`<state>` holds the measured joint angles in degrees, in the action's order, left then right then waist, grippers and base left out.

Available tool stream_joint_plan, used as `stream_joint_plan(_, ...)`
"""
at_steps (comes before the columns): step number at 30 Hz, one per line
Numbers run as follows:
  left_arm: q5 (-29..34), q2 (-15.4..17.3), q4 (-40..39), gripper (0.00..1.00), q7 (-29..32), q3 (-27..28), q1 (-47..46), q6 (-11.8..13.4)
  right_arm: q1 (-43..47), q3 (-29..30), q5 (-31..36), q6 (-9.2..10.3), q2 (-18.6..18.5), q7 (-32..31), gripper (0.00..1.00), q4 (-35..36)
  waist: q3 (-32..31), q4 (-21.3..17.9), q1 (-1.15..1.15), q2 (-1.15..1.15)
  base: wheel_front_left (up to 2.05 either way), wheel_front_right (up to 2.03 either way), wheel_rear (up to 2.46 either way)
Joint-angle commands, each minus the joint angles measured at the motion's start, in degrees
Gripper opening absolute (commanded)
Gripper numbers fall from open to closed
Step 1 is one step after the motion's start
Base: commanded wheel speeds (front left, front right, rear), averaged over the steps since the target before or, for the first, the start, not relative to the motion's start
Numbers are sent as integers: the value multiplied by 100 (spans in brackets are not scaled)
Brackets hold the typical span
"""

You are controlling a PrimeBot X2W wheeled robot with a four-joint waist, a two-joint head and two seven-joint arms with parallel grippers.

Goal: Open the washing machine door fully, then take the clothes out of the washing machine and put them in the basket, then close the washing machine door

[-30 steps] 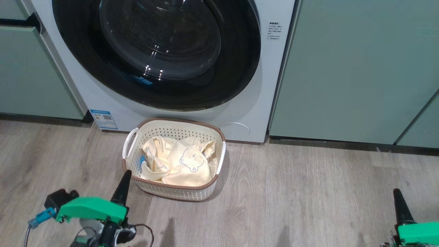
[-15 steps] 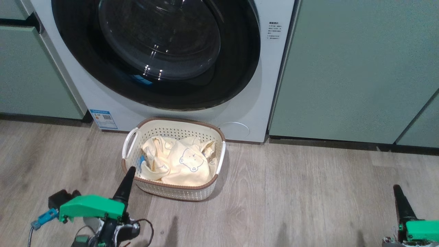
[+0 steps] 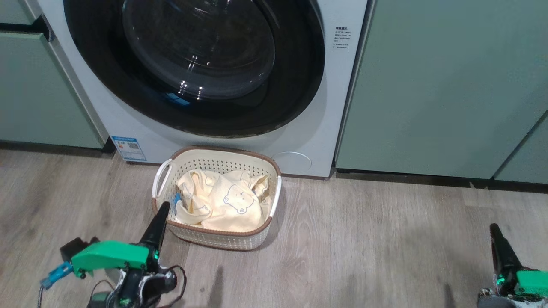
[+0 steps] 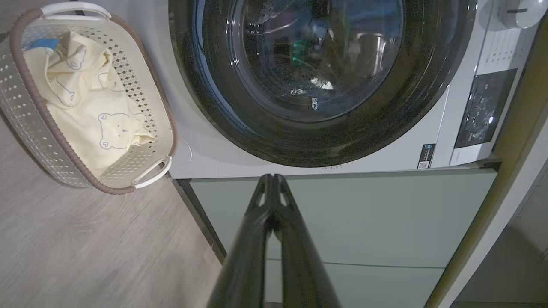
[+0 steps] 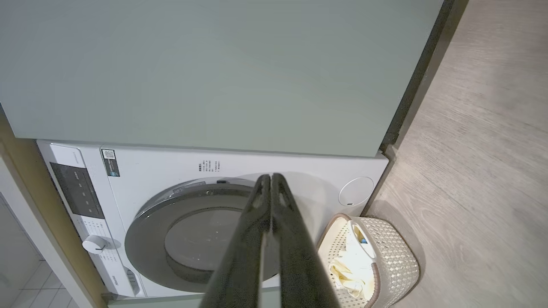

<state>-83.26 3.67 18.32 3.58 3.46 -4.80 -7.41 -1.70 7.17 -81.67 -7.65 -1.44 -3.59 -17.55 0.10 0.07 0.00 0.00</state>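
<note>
Where the two arms were seen low in the head view, the left gripper (image 3: 163,206) was held with its dark fingers pressed together and nothing between them. The right gripper (image 3: 495,227) was likewise drawn shut and empty above the wooden floor (image 3: 385,248). Just ahead of the left gripper's tip, and slightly to its right, the basket (image 3: 216,229) was set on the floor. Its near brown rim was overlapped by that tip in the head view, and whether contact was made could not be told. The clothes (image 3: 233,201) were heaped inside the basket, with the bear drawing turned upward and a bit of blue fabric shown at the side nearest the left gripper. From the right gripper, the basket was found well off to the left. Close behind the basket the washing machine (image 3: 308,137) was seen, and the washing machine door (image 3: 299,72) was shut flat against its front. Sage-green cabinets (image 3: 428,85) were ranged on either side, farther ahead of both grippers.
</note>
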Motion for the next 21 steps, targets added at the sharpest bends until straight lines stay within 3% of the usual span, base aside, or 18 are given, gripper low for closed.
stream_joint_plan(1,-154,22,-252,0,67,195,-158,-7,-373,-79,-188,14,-130,-64,0,246,1,-1,0,0,0,0,0)
stream_joint_plan(13,-868,-77,-423,0,286,305,-139,-8,-446,-66,-1027,16,-143,-283,0,350,7,-6,0,0,0,0,0)
stream_joint_plan(21,-889,-80,-428,0,292,308,-139,-8,-448,-66,-1051,16,-143,-289,0,353,8,-7,0,0,0,0,0)
